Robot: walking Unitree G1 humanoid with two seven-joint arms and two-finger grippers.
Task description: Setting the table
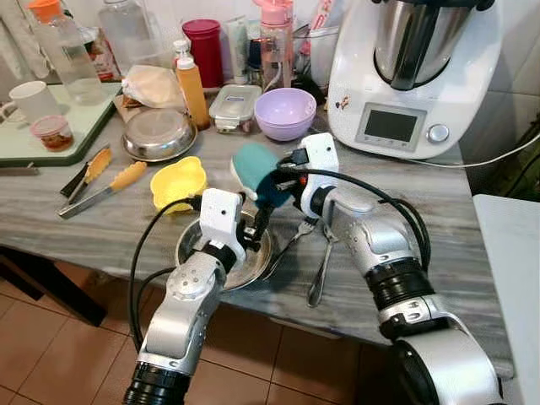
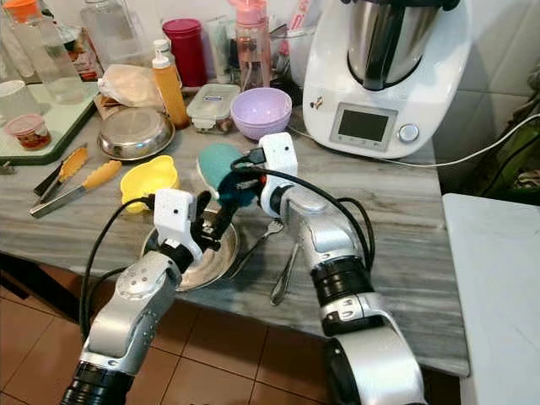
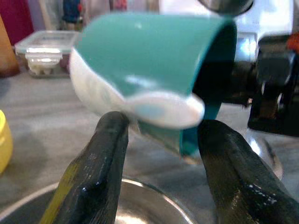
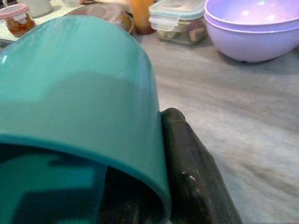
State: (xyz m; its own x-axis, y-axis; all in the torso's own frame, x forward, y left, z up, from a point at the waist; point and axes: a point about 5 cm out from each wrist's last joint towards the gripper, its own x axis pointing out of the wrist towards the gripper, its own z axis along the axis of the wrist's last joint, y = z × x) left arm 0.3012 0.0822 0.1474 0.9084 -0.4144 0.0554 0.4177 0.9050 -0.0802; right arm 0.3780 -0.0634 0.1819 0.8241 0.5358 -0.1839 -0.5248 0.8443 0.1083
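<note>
Teal cup, tipped sideways above the steel plate, is clamped at its rim by the right gripper; the left gripper is spread beneath.

Teal cup between right end effector fingers.
The cup lies tilted above a steel bowl; a lidded container stands on the desk behind.

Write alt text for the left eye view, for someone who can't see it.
The right gripper holds a teal ceramic cup tilted above a round steel plate on a grey marble table, with the left gripper just below it. A metal fork and spoon lie right of the plate, a yellow bowl to its left.
</note>
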